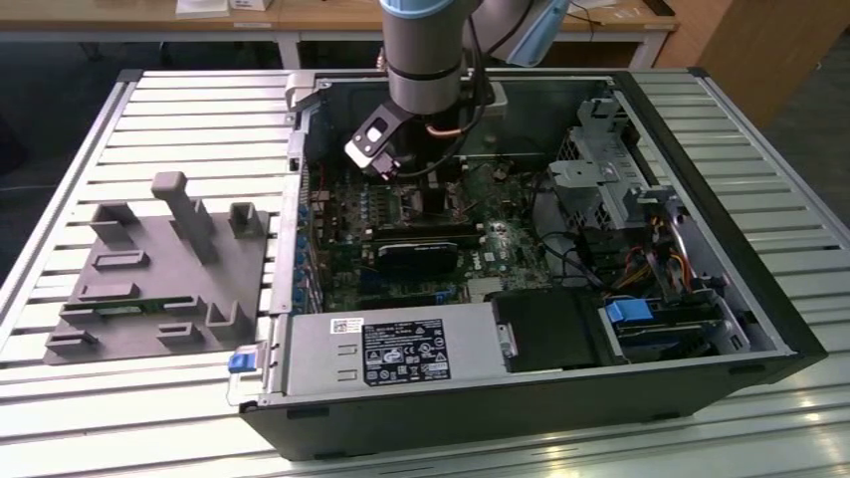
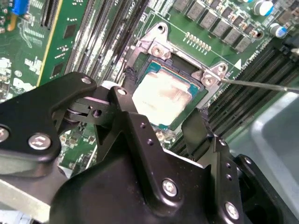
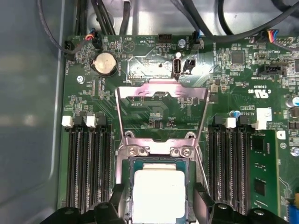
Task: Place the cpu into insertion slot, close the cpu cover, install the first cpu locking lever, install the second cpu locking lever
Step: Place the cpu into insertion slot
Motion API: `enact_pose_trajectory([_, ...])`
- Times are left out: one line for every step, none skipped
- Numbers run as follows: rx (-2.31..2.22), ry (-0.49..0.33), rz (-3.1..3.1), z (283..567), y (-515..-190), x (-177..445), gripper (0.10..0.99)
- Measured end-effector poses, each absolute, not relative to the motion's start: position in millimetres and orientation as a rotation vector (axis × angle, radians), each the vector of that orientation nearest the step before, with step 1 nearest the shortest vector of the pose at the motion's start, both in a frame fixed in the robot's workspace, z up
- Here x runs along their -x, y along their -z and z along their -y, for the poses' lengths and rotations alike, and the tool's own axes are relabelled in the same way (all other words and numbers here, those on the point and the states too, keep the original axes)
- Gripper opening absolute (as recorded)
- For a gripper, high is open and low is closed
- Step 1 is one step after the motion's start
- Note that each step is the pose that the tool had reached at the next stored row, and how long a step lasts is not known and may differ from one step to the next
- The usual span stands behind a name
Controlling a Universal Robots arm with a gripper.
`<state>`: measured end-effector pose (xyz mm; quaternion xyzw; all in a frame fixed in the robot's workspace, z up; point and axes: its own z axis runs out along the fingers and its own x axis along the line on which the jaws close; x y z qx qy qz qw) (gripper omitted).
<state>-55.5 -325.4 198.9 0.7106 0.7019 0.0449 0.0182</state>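
— CPU (image 2: 161, 95): how does it look now?

— It is a small, thin square with a pale silver-grey metal face, a little cloudy in the middle. A narrow green edge shows around the metal.

— And where is it?

— It lies flat inside the insertion slot (image 2: 182, 71), on the green motherboard (image 3: 93, 93). The CPU cover (image 3: 161, 89) is open: the silver frame is swung away from the slot, and I see the board through its square window.

— Where is it compared with the gripper (image 2: 161, 106)?

— The CPU is between the two black fingers (image 2: 133, 116), in both wrist views. One finger stands at each side of the slot, and there is a gap between each finger and the chip. So the jaws are spread wide and hold nothing.

— What about the exterior view?

— There the arm (image 1: 425, 60) reaches down into the open computer case (image 1: 724, 224), over the board.
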Motion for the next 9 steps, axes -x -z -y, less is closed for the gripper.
enact_pose_trajectory([-2.207, -0.139, -2.180, 325.4, -201.1, 55.5, 0.675])
enact_pose_trajectory([-2.207, -0.139, -2.180, 325.4, -203.3, 55.5, 0.675])
enact_pose_trajectory([-2.207, -0.139, -2.180, 325.4, -204.3, 55.5, 0.675])
enact_pose_trajectory([-2.207, -0.140, -2.180, 325.4, -204.3, 55.4, 0.675])
enact_pose_trajectory([-2.207, -0.140, -2.180, 325.4, -204.3, 55.4, 0.675])
enact_pose_trajectory([-2.207, -0.140, -2.180, 325.4, -204.3, 55.4, 0.675])
enact_pose_trajectory([-2.207, -0.140, -2.180, 325.4, -204.4, 55.4, 0.675])
enact_pose_trajectory([-2.207, -0.140, -2.180, 325.4, -204.5, 55.4, 0.675])
enact_pose_trajectory([-2.207, -0.140, -2.180, 325.4, -204.5, 55.4, 0.663])
